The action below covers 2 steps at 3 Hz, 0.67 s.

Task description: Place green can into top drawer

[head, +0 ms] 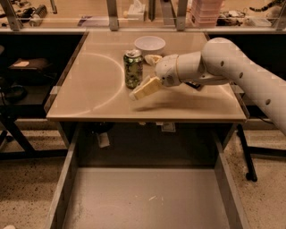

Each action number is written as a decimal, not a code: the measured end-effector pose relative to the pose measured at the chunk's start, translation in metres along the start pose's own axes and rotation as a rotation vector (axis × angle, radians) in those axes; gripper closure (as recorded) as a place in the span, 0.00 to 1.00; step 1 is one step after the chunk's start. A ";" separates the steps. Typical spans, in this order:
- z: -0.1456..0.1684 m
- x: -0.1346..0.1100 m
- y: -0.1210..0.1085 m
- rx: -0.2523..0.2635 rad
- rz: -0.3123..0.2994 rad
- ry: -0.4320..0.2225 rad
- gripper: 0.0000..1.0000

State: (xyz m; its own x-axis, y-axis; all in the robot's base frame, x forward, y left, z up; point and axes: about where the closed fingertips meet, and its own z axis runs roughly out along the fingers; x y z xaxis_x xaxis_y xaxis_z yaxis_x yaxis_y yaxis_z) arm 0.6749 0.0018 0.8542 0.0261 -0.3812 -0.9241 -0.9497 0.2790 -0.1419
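The green can point(133, 68) stands upright near the middle of the tan table point(85, 94), just in front of a white bowl point(149, 44). My gripper point(144, 74) reaches in from the right on a white arm, at can height. It is open, with one cream finger point(145, 88) at the can's front right and the other point(153, 58) at its back right. The fingertips are beside the can, and contact cannot be told. The top drawer point(147, 197) is pulled open below the table's front edge, grey and bare inside.
The arm's white forearm point(250, 76) spans the table's right side. Cluttered shelves and metal posts point(111, 13) line the back. Black chair legs point(13, 134) stand on the speckled floor at left, and a table leg point(246, 152) at right.
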 end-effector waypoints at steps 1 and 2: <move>0.012 -0.011 -0.009 -0.008 0.016 -0.040 0.00; 0.012 -0.011 -0.010 -0.007 0.015 -0.041 0.00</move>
State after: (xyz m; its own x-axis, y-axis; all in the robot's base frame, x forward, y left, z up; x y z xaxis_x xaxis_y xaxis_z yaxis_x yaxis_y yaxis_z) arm 0.6876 0.0137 0.8620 0.0239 -0.3409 -0.9398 -0.9523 0.2783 -0.1252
